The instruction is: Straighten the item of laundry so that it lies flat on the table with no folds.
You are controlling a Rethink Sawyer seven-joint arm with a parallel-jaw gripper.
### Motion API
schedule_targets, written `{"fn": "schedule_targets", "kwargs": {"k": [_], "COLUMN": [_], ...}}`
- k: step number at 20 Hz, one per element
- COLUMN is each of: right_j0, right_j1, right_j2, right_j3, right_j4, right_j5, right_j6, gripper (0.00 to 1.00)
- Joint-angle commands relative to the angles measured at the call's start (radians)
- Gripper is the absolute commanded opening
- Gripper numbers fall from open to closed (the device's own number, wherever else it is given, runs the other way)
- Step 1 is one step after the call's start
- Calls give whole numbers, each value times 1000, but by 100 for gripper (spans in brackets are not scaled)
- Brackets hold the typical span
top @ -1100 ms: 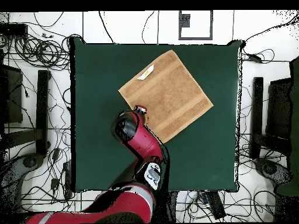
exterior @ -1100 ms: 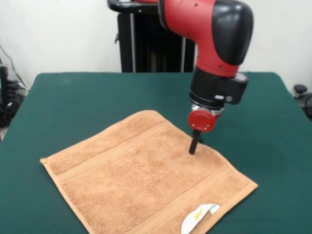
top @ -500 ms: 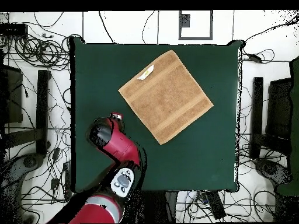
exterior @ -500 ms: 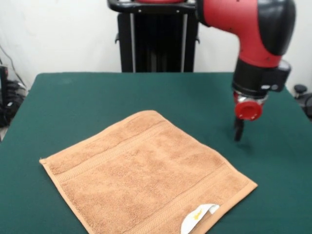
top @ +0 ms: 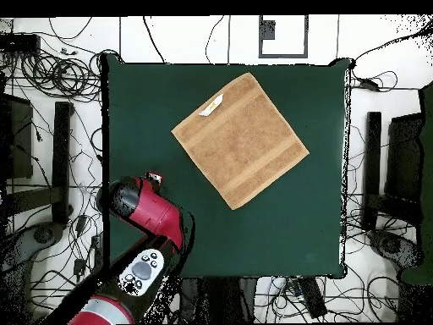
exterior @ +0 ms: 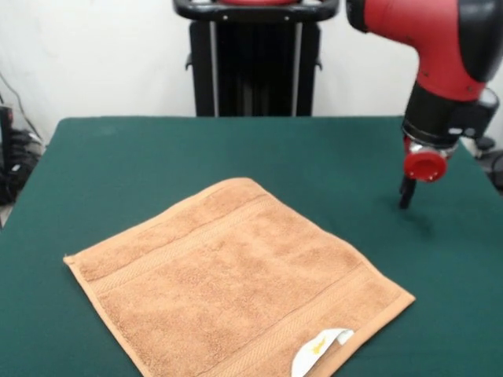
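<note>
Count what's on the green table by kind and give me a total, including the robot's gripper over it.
Orange-tan terry-cloth towels: 1, lying spread flat on the dark green felt table
White labels on the towel's edge: 1
Black grippers below a red wrist disc: 1, off to the side, clear of the towel
Total: 3
</note>
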Motion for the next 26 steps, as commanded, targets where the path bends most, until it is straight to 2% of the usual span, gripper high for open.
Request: {"fn": "schedule_targets", "kwargs": {"k": [1,4,8,11,17,26], "right_j0": [40,32,0,-21,-59,-91], "right_j1": [143,138,206,279,363,381], "right_j2": [-113,-115,-98,-105,-161,-211], "right_j3": [-145,-140,-191,-270,-399,-455], "right_j4": [-55,-59,-47,-40,-49,-66], "right_j5": [266,264,213,200,245,307], "right_j6": [458,457,439,446,432,388], "gripper": [0,0,0,0,0,0]}}
